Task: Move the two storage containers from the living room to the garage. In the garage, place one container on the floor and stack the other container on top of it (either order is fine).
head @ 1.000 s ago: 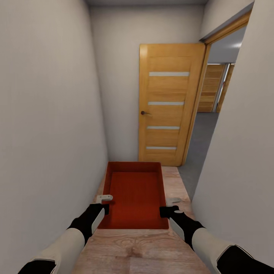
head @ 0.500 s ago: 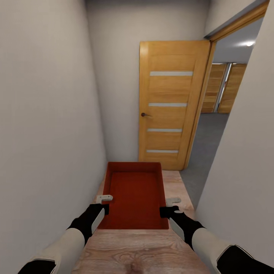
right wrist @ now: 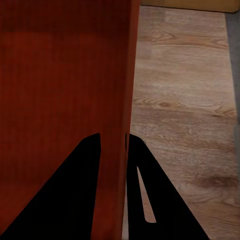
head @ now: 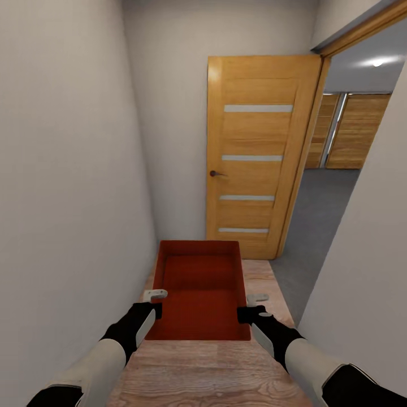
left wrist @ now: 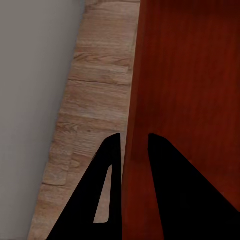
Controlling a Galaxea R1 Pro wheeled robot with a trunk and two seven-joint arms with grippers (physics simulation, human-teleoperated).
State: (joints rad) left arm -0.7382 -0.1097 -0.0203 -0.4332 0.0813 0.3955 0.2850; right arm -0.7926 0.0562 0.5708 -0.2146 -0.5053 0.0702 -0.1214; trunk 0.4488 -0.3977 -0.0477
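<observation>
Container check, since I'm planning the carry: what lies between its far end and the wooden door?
In the head view, only bare wood-plank floor lies between the container and the open door.

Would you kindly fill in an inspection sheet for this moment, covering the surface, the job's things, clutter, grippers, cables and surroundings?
Surface: light wood-plank floor in a narrow corridor; dark grey floor begins past the doorway.
Job's things: one orange-red rectangular lidless storage container, carried level between both arms, empty inside.
Clutter: nothing seen.
Grippers: left gripper clamps the container's left side wall, one finger inside and one outside; right gripper does the same on the right wall.
Cables: nothing seen.
Surroundings: plain pale walls close on both sides; open orange wooden door with pale horizontal strips ahead; horizontal wood-plank doors visible through the doorway.
</observation>
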